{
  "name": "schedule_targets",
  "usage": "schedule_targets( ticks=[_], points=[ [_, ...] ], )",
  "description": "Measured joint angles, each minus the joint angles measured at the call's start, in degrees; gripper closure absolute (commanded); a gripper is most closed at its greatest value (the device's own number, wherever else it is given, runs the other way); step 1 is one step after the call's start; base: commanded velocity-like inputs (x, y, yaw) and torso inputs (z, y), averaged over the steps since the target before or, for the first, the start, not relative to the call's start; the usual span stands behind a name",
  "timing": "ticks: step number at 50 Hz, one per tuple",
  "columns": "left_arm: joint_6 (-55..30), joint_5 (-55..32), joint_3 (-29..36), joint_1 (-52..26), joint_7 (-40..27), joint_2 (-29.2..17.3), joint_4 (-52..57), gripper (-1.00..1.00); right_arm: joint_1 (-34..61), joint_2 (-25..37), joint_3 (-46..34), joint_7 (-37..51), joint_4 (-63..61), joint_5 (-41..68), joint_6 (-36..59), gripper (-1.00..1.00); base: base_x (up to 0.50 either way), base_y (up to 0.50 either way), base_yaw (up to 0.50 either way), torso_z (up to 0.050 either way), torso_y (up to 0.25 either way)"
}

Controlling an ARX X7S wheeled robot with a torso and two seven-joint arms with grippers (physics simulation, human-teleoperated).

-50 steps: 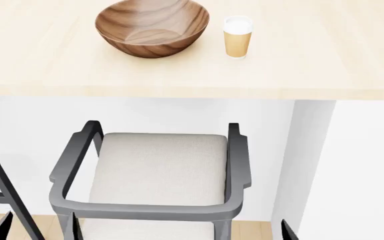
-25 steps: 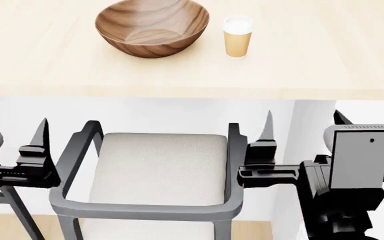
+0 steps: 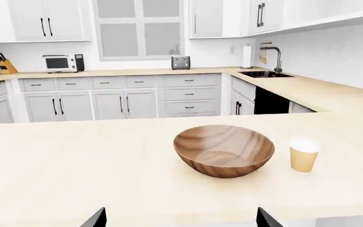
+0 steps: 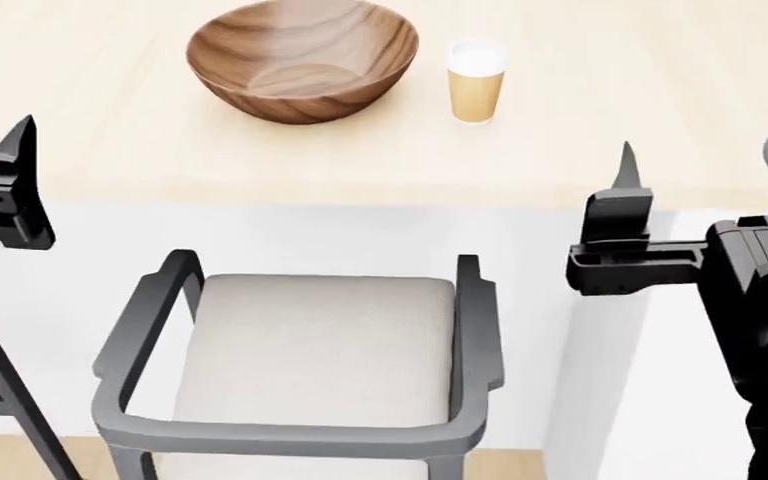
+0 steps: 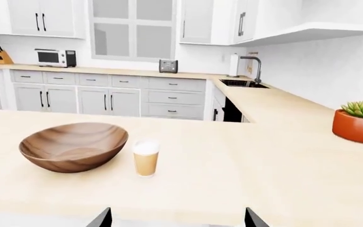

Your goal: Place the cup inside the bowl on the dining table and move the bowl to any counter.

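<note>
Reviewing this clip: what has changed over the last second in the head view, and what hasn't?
Both arms rose into view: absent a second ago, beside the chair half a second ago, now at table-edge height and further apart. The left gripper and right gripper hold nothing; their jaws appear open in the wrist views. The view shifted slightly. The bowl and the cup stay side by side on the dining table; the chair is unmoved.

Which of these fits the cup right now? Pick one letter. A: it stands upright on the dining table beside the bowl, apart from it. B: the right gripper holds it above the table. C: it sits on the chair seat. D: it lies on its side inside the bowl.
A: the cup stands upright with white foam at the top, on the dining table, next to the bowl with a gap between them, and neither gripper is near it.
</note>
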Motion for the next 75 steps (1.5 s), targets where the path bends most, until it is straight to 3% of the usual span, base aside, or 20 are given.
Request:
schedule_targets(
  ticks=[21,63,75],
  points=[
    [-4.91,-3.86,-2.26,-4.67,-0.73,-0.84,-0.82,-1.0,1.52,2.41,1.45,0.08,-0.67,2.69,3.12,-1.0,0.37,0.05,0.0,0.0,0.0],
    [-4.51,-5.87,-4.12,-3.01,-0.89,-1.65,-1.64,-1.0,-0.15,2.04,1.53,0.72,-1.28,4.06,2.89,-1.0,0.48,0.04,0.0,0.0,0.001],
    [-4.37,-6.31,-4.48,-2.26,-0.93,-2.03,-1.76,-1.0,0.81,1.27,0.82,0.93,-0.36,5.46,4.29,-1.0,0.09,0.0,0.0,0.0,0.0]
  ],
)
